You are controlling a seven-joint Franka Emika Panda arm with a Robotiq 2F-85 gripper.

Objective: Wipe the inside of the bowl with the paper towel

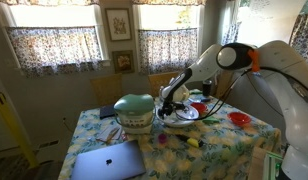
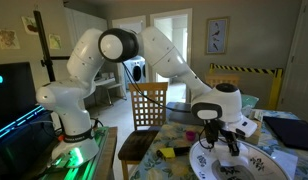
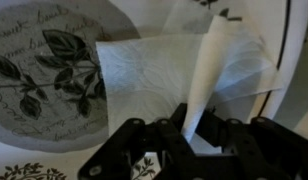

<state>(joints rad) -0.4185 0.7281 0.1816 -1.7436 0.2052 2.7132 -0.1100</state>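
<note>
In the wrist view the white paper towel [image 3: 154, 70] is pinched at one folded corner in my gripper [image 3: 190, 135]. The rest of the sheet drapes down onto the inside of the bowl [image 3: 34, 75], a wide white dish with dark leaf sprigs. In both exterior views my gripper [image 1: 172, 103] [image 2: 222, 140] points down just over the bowl [image 1: 186, 114] [image 2: 244, 165] on the flowered tablecloth. The towel shows as a small white patch under the fingers [image 2: 226, 148]. How much of it touches the bowl is unclear.
A pale green lidded pot [image 1: 134, 110] stands beside the bowl. A grey laptop [image 1: 109, 162] lies at the table's near corner. A small red dish [image 1: 239, 120] sits beyond the arm. A wooden chair [image 2: 149, 105] stands at the table edge.
</note>
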